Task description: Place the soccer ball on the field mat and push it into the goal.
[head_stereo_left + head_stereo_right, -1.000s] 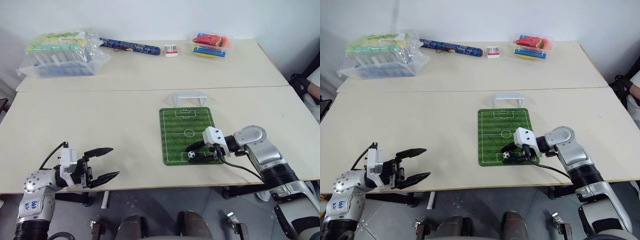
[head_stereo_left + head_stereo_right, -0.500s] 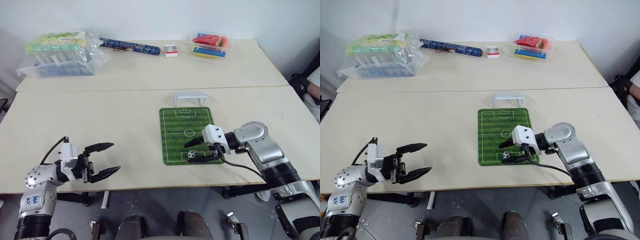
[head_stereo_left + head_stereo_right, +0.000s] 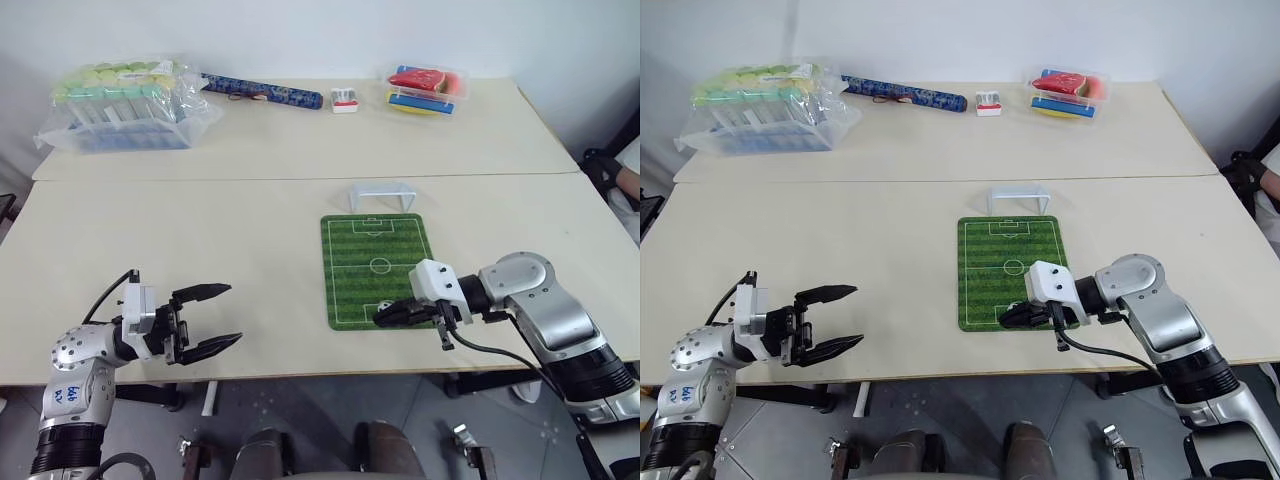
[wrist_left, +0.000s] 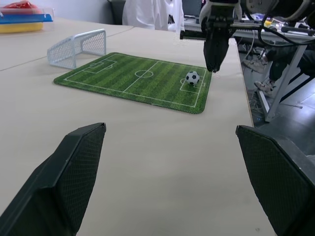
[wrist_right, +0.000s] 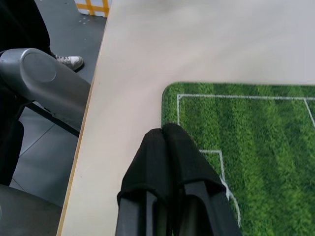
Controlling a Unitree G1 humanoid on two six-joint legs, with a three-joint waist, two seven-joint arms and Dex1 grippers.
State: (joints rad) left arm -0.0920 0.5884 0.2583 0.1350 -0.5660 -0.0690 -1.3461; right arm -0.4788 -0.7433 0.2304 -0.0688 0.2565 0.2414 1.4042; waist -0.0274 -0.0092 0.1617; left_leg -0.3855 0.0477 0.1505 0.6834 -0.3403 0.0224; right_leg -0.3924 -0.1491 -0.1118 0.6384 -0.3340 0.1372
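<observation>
Right claw (image 3: 383, 316) now pressed together, empty, lifted off soccer ball (image 4: 192, 77) on field mat (image 3: 378, 266).

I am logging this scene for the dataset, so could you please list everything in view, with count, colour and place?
field mat: one, green with white lines, on the near table.
soccer ball: one, white and black, on the mat's near end.
goal: one, white, on the table just past the mat's far end.
bag of tubes: one, clear with green and yellow caps, far table's left end.
long patterned pouch: one, dark blue, far table.
small box: one, white and red, far table.
clear container: one, red, blue and yellow contents, far table's right.
left gripper: black fingers, open, over the near edge.
right gripper: black fingers, shut, above the mat's near end.
</observation>
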